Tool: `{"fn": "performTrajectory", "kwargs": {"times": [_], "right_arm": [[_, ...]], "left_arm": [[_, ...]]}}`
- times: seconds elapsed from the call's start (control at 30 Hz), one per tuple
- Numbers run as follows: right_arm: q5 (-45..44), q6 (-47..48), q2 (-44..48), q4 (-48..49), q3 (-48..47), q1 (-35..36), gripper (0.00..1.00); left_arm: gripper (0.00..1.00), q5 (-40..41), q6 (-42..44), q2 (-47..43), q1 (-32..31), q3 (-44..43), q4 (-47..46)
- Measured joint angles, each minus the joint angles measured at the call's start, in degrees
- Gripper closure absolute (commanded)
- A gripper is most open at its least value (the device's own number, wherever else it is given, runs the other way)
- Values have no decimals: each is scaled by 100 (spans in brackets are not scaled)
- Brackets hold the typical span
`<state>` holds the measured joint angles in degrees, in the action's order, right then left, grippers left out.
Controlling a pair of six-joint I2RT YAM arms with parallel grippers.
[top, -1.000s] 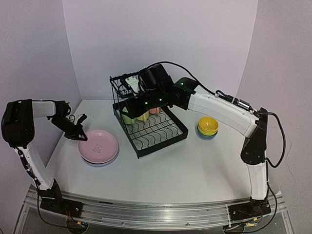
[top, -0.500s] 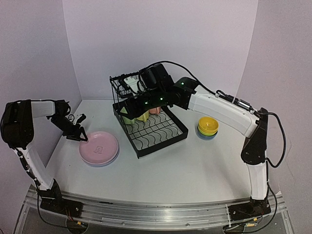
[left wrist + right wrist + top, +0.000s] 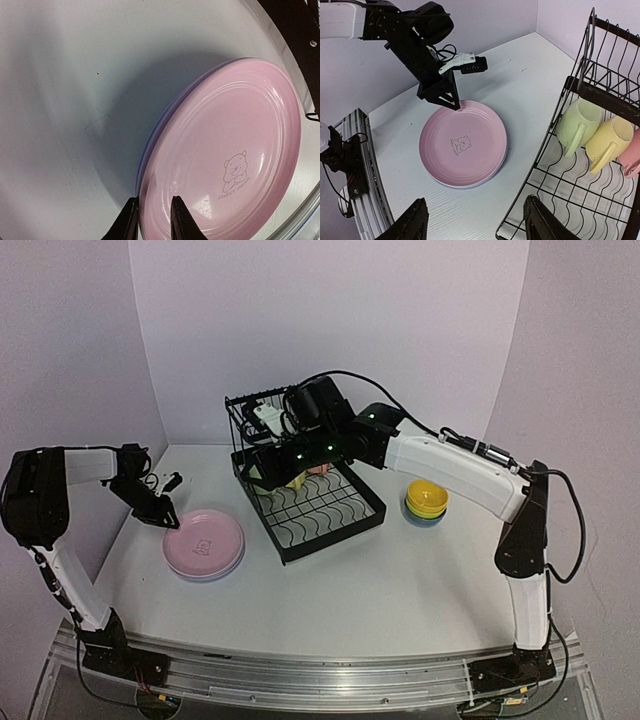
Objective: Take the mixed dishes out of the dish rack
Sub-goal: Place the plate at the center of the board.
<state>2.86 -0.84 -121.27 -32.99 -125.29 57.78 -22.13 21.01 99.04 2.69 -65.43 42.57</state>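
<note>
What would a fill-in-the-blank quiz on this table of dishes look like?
1. The top plate of the stack on the left carries a printed cartoon ___.
2. The dish rack holds ___ mugs: the light green mug, the yellow mug and the pink mug.
3. The top bowl of the stack near the right arm is ___.
4. The left gripper has a fingertip on either side of the ___ plate's rim.
Missing words: bear; three; yellow; pink.
</note>
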Motion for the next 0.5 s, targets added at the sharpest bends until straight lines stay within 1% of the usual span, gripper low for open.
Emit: {"fn": "performTrajectory", "kwargs": {"times": [0.23,0.5], "right_arm": [[-124,0,18,-2,178,0,38],[-398,-4,185,40,358,-25,37]], "left_arm": [[81,126,24,0,-5,2,-73],[81,138,18,2,-7,53,-129]]}}
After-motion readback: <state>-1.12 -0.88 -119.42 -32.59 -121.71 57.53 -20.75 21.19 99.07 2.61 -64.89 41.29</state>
